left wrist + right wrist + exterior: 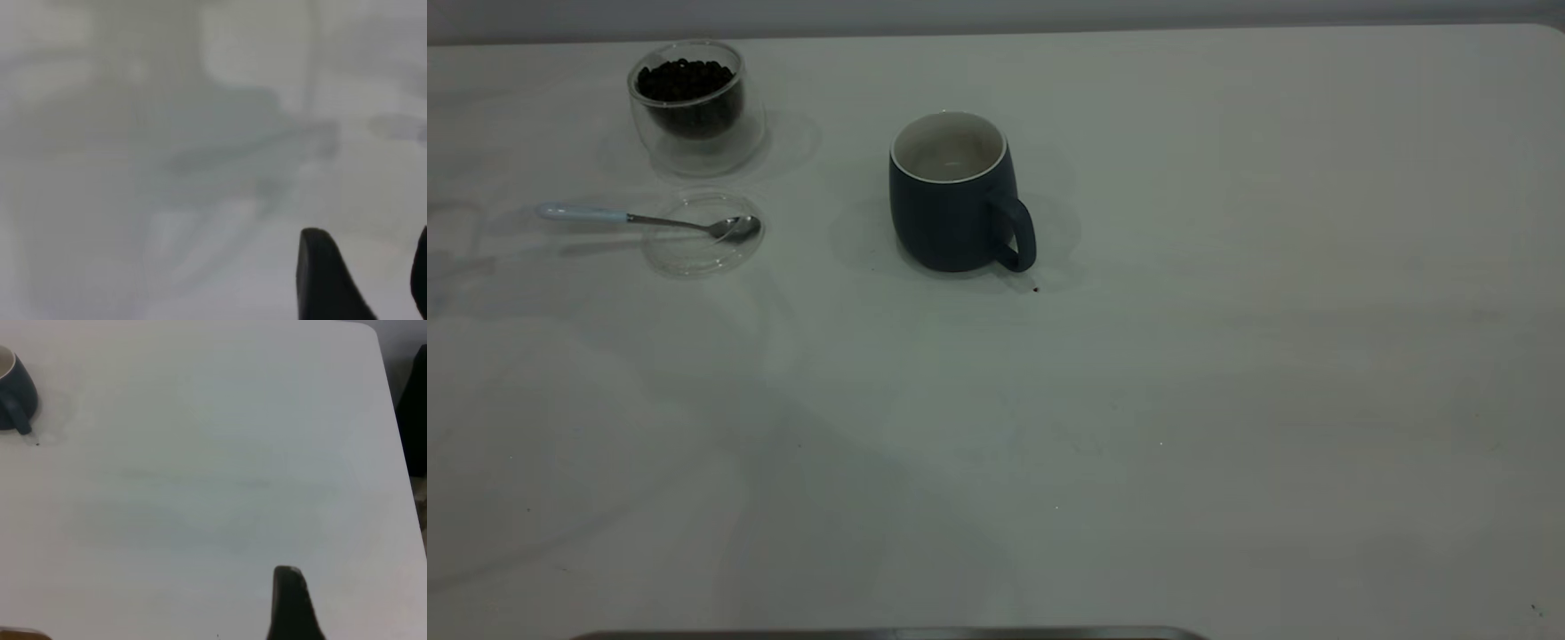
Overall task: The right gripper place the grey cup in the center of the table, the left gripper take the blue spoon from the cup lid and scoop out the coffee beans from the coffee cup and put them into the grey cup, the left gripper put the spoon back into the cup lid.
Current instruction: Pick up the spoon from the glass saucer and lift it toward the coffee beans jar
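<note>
With the mug [957, 197] standing upright mid-table [1227, 400], the spoon [649, 220] is lying across the lid [698, 253] beside the bean glass [692, 102], ready for scooping; only the left gripper's jaw state is showing.

place: lab-like tabletop | evidence: bare off-white table [1227, 400], plain wall, staged items only

Left claw [363, 280] hovering with black fingers parted; right claw showing only one dark fingertip [288, 603].
</note>
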Controlling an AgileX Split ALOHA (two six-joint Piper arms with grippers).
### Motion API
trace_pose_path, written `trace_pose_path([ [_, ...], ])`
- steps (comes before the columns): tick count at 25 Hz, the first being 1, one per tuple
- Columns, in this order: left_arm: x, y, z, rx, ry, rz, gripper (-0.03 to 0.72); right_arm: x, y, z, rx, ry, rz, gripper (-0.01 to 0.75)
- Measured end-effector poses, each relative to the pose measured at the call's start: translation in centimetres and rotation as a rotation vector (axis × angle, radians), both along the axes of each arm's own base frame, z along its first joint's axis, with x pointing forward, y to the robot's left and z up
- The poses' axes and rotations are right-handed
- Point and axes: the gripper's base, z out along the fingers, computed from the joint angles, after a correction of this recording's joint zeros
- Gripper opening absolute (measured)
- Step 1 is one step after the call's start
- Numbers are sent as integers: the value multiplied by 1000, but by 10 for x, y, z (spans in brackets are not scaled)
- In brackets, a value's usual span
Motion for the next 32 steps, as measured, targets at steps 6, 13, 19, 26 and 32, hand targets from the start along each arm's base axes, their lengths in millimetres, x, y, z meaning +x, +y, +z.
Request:
trace_pose_path([
  [6, 7, 4, -19, 31, -48, 30, 465, 0, 0, 0, 0, 0, 0, 457],
  [13, 14, 7, -17, 74, -126, 57, 470, 0, 0, 0, 1, 0, 0, 457],
  [19, 14, 7, -18, 85, -128, 12, 560, 0, 0, 0, 1, 0, 0, 457],
  [26, 16, 2, -23, 9, -131, 89, 653, 0, 0, 0, 1, 0, 0, 457],
  [32, 19, -3, -18, -58, -138, 53, 613, 0, 0, 0, 0, 0, 0, 457],
])
